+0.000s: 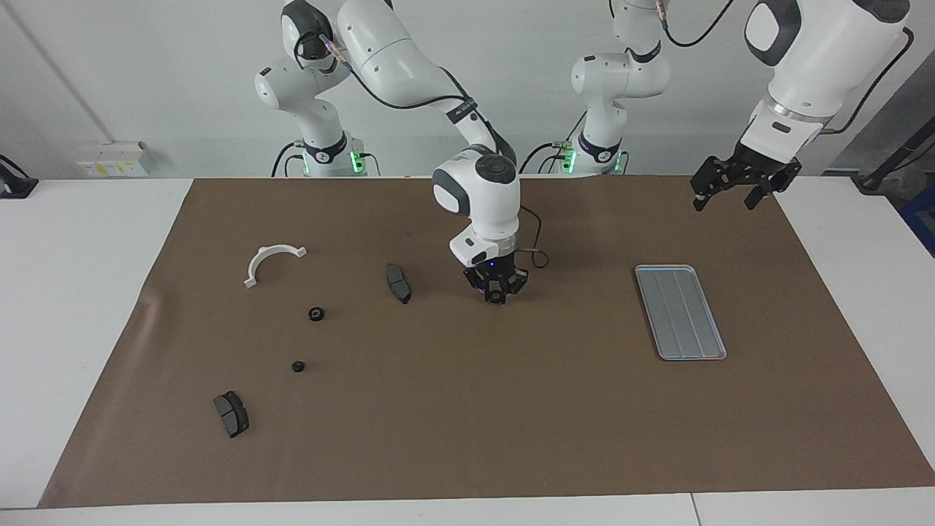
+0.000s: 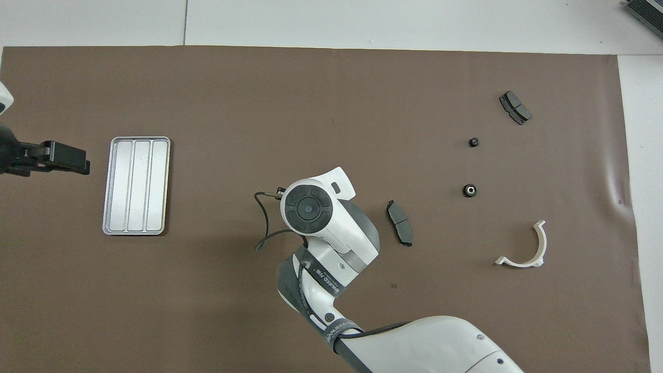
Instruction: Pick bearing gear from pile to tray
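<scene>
My right gripper [image 1: 496,296] hangs low over the middle of the brown mat, opening to let go of a small black bearing gear [image 1: 496,299] at its fingertips. In the overhead view the arm's wrist [image 2: 308,209] hides the gripper and the gear. The pile lies toward the right arm's end: two black rings [image 1: 315,314] [image 1: 297,367], two dark brake-pad pieces [image 1: 398,283] [image 1: 231,413] and a white half-ring bracket [image 1: 266,254]. The silver tray [image 1: 679,312] [image 2: 136,185] lies toward the left arm's end with nothing in it. My left gripper [image 1: 723,196] waits open in the air beside the tray.
A brown mat [image 1: 511,424] covers most of the white table. One brake-pad piece [image 2: 399,230] lies close beside the right arm's wrist. The right arm's cable [image 2: 261,228] loops out toward the tray.
</scene>
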### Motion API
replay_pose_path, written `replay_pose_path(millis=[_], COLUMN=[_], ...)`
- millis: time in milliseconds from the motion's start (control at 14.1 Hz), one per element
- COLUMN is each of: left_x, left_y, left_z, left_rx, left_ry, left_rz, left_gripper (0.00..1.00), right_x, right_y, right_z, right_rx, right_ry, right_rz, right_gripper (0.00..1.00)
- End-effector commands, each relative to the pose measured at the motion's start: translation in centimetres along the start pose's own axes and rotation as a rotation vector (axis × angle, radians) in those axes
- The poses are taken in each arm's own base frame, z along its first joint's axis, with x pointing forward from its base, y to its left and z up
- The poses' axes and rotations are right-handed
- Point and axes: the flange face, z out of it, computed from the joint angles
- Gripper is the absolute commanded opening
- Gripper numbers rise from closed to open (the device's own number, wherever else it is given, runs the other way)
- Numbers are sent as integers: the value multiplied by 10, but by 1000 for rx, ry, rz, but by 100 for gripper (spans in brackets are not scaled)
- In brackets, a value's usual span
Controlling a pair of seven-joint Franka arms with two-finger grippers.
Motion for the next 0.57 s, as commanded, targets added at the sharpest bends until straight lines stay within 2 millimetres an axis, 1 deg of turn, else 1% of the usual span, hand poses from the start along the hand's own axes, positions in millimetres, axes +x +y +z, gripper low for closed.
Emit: replay_pose_path(millis=[0,71,142,213,284,355,497], left_x=[-12,-14,-15,-14,-15,-16,-20], left_y=[3,8,12,13,14,17,16], left_z=[0,1,1,0,-1,1,2], left_rx=[-12,-12,-12,-12,-12,-11,-11], left_ry=[-12,-28,-31,-24,-25,-36,-42], left_rz=[11,20,29,31,33,39,36], left_gripper=[100,100,100,100,100,100,100], right_x=[14,24,40,62,77,91,121], right_y=[6,13,24,43,59,76,115], right_z=[-11,-26,-46,-66,-83,-95,-117], right_rx=[-31,-32,-27,-28,-37,-52,-73], right_ry=[41,56,66,75,77,73,68], right_rz=[0,10,27,57,50,31,-30], right_gripper=[100,100,100,100,100,100,100])
